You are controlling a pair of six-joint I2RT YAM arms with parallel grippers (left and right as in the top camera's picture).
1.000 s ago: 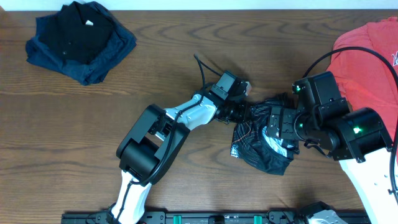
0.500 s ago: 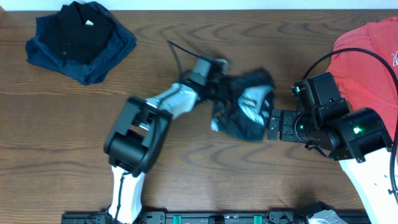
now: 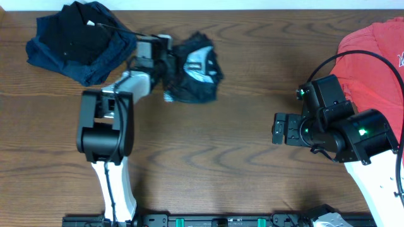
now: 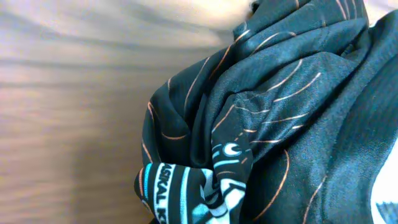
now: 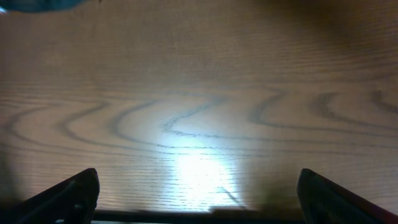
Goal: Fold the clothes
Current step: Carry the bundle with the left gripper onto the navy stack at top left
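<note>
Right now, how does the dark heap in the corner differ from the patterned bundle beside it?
The heap is plain navy and black; the jersey is shiny black with thin reddish lines and pale patches. The heap spreads wider; the jersey is bunched against the left arm. Both are rumpled.

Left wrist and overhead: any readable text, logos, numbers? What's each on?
"ASKAL K": white letters on the teal band of the jersey, left wrist view; ends folded away.
White crescent logo above it: no words.
Overhead, white patch on the jersey: too small to read.
Overhead, white mark on the red garment: cut off, unreadable.
</note>
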